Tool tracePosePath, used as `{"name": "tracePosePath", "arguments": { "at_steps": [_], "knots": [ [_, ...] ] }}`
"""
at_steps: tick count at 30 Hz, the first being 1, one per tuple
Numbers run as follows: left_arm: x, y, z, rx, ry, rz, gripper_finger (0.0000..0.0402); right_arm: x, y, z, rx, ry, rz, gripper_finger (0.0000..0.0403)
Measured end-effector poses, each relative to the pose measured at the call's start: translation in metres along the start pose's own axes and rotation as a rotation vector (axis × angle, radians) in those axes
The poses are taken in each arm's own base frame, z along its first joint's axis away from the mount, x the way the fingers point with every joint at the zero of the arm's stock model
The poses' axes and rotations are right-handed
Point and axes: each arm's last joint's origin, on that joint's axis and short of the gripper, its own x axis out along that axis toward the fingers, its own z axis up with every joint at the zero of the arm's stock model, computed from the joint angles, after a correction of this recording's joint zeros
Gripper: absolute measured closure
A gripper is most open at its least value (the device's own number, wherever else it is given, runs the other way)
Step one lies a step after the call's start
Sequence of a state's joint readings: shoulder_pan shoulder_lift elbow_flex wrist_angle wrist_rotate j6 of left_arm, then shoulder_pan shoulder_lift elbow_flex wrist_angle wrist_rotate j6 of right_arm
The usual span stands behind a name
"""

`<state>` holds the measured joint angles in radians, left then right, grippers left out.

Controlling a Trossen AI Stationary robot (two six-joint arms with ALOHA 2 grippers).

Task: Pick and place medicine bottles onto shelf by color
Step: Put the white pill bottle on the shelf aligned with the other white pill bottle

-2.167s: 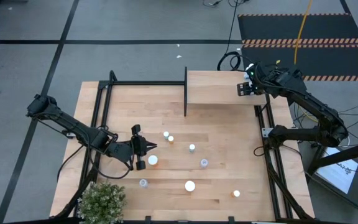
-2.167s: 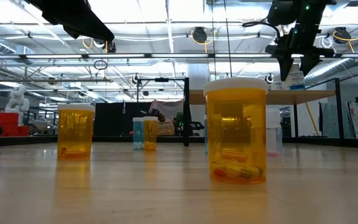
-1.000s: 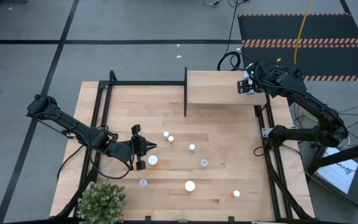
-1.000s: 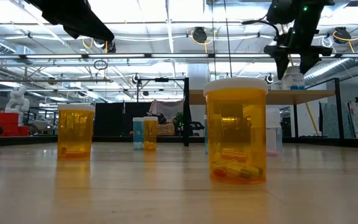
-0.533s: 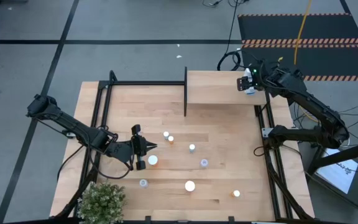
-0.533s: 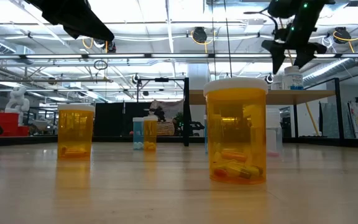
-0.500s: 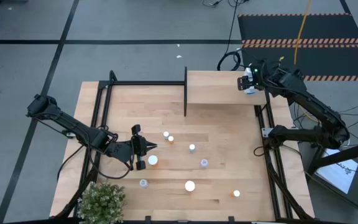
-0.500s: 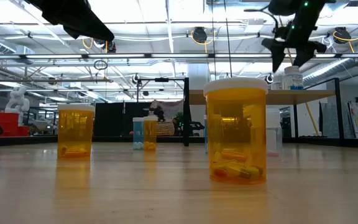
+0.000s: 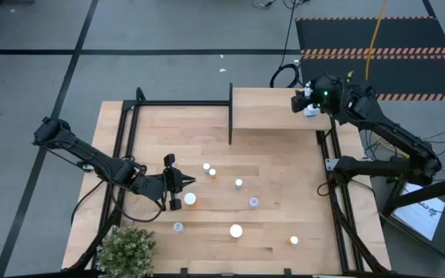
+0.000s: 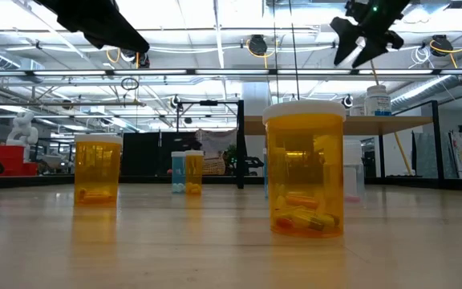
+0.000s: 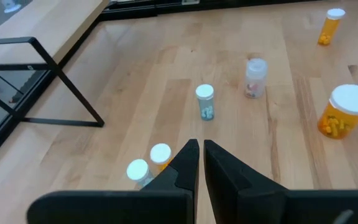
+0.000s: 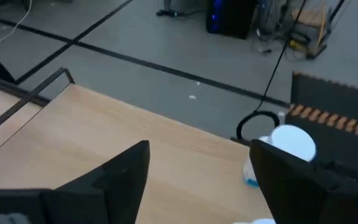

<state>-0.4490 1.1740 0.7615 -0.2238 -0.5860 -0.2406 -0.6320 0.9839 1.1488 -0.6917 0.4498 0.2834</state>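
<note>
Several white-capped medicine bottles stand upright on the table, among them an orange one (image 9: 190,199), a pale one (image 9: 254,202) and a large orange one (image 10: 305,168). Two white bottles with blue labels stand on the shelf (image 9: 273,108) at its right end, also visible in the low view (image 10: 378,100). My right gripper (image 10: 359,36) hovers open above those bottles, a little to their left, touching nothing; one bottle's white cap (image 12: 294,142) shows beside one finger. My left gripper (image 9: 184,182) is shut, well above the table's left half, with bottles (image 11: 205,101) ahead of it.
A potted plant (image 9: 126,247) sits at the near left corner. Black frame rails run along the table's left (image 9: 122,154) and right (image 9: 334,177) sides. A black upright (image 9: 231,112) closes the shelf's left end. Bare wood lies across the shelf's middle (image 12: 104,137).
My right gripper has risen off a white bottle on the shelf, drifted toward the shelf's left, and tipped up from pointing steeply down. The bottle stays upright on the shelf.
</note>
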Motion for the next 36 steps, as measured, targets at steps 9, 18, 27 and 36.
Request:
{"name": "tracePosePath", "arguments": {
  "at_steps": [9,18,27,36],
  "knots": [
    [0.0,0.0,-0.001,0.001,0.007,0.001,0.0376,-0.017,0.039,-0.035,-0.188,-0.004,0.102,0.0212],
    [0.0,0.0,-0.001,0.019,0.01,0.001,0.0376,-0.031,0.061,-0.08,-0.236,-0.172,0.142,0.0269],
    [0.003,0.006,0.0,0.018,0.013,0.024,0.0376,-0.018,0.076,-0.123,-0.28,-0.233,0.16,0.0296],
    [0.008,0.014,0.001,-0.002,0.018,0.062,0.0376,0.0,0.068,-0.163,-0.311,-0.166,0.115,0.0324]
  ]
}}
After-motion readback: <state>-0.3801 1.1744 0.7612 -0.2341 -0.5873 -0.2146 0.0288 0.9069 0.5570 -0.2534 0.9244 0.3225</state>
